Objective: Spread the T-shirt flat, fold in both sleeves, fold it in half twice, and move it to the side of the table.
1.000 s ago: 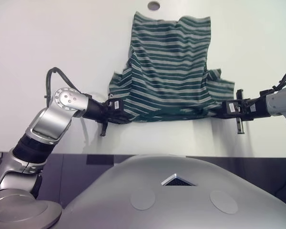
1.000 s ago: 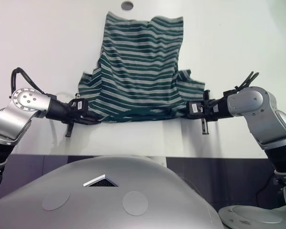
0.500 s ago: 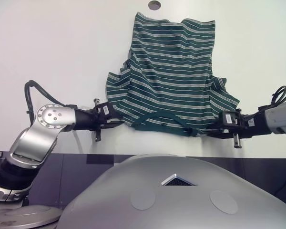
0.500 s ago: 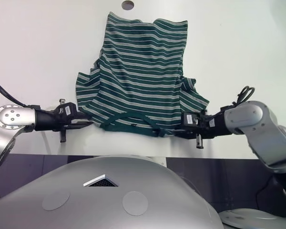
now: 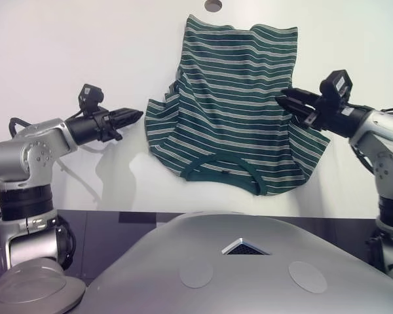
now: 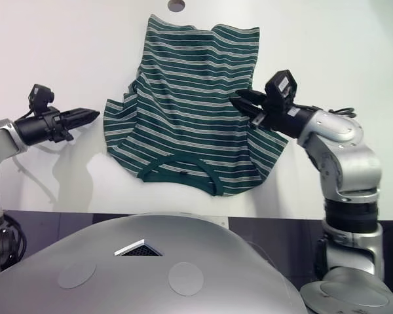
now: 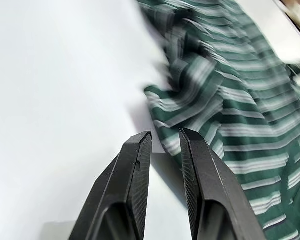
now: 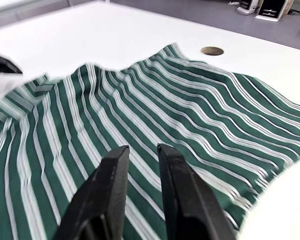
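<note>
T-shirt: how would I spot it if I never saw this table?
Find the white table. Just this side of the small round hole at its far edge lies the T-shirt. It's the only cloth: dark green with thin white stripes, collar toward the robot.

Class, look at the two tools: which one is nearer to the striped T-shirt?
Right. The right tool hangs over the T-shirt, above its sleeve on the robot's right. The left tool is over bare table, just off the left sleeve.

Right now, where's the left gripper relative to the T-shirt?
In the left eye view the left gripper hangs above the white table on the robot's left, tips aimed at the near sleeve of the T-shirt, just short of it.
</note>
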